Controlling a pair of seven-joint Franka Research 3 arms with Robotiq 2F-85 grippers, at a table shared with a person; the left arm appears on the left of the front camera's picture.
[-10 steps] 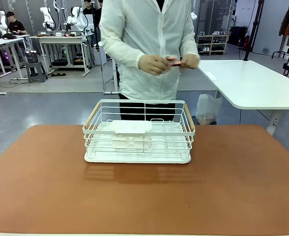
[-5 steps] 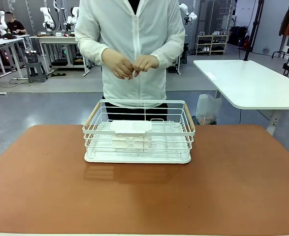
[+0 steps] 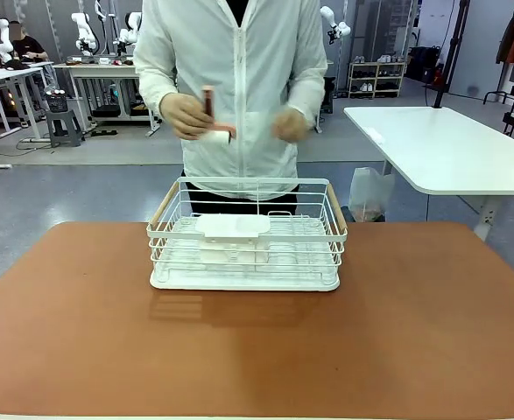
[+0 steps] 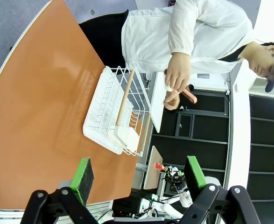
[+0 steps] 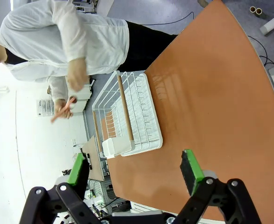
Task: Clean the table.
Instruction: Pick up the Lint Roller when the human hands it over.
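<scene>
1. Front view: a wide reddish-brown table (image 3: 432, 332) with a thin pale edge fills the lower half of the scene.
2. A white wire dish rack (image 3: 239, 282) with 2 wooden handles stands on the table's far middle. A flat white insert (image 3: 232, 226) lies inside it.
3. A person in a white jacket stands behind the rack. The hand on picture left (image 3: 185, 115) holds a red-handled tool (image 3: 208, 98) with a white part at chest height. The other hand (image 3: 290, 125) is blurred, near the tool but apart from it.
4. A smaller white table (image 3: 449, 149) stands at the right, with a pale bag (image 3: 369, 192) on the floor beside it.
5. Left wrist view: the left gripper (image 4: 139, 176) has its 2 green-padded fingers spread wide with nothing between them. The rack sits well beyond, and the person appears sideways.
6. Right wrist view: the right gripper (image 5: 134, 170) also has its fingers spread wide and empty, over the table top. The rack is well apart from it.
</scene>
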